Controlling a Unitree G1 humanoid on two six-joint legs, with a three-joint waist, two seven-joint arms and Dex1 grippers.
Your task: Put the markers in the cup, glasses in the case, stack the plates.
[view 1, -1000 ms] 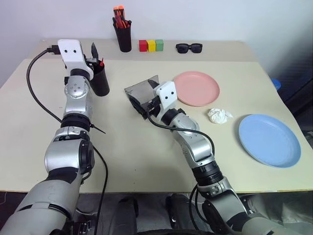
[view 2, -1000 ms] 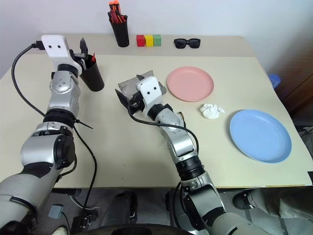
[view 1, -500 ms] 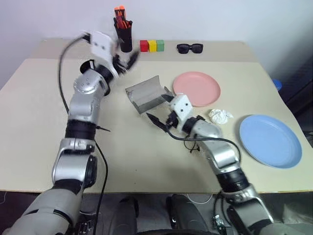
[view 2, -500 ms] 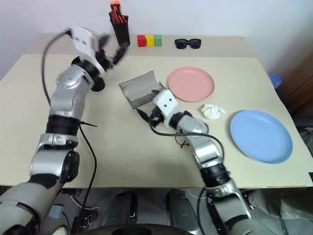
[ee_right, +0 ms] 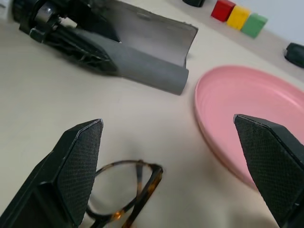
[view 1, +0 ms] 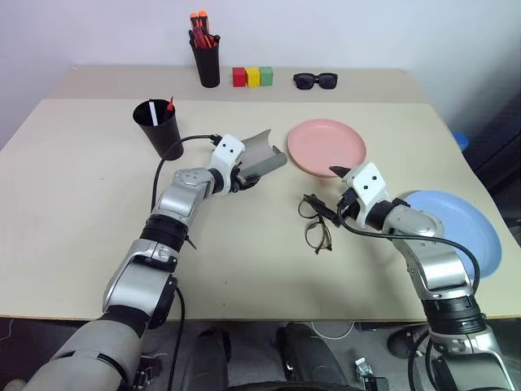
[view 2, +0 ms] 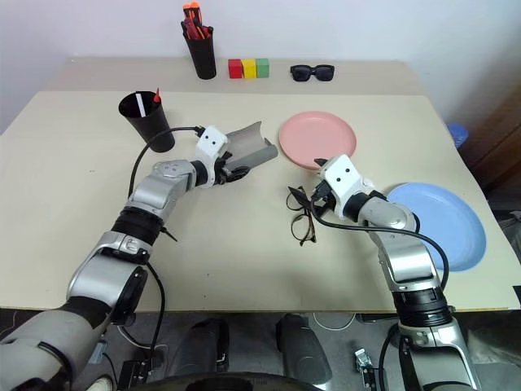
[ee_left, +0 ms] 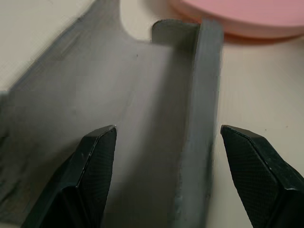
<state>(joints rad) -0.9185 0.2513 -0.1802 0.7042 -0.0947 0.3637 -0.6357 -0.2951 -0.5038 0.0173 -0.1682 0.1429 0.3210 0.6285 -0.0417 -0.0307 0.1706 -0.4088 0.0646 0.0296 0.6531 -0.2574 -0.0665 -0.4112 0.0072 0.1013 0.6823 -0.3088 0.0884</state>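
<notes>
Item one, the glasses (view 1: 316, 221): they lie on the table at centre frame, just beside your right gripper (view 1: 332, 210), whose fingers stand wide and hold nothing. Judge them light and fragile, with thin springy arms; take them at the bridge or a hinge, never on a lens.

Item two, the case (view 1: 259, 156): grey trough, just left of the pink plate (view 1: 326, 145), its hollow bare. Your left gripper (ee_left: 166, 147) straddles one wall of the case, fingers spread. Its shell looks stiff and smooth, likely to slide.

Item three, the cup (view 1: 158, 128), upper left: it holds a white stick and a red tip, probably the markers.

Item four, the blue plate (view 1: 456, 232), right edge: rigid, shallow, partly behind your right arm.
</notes>
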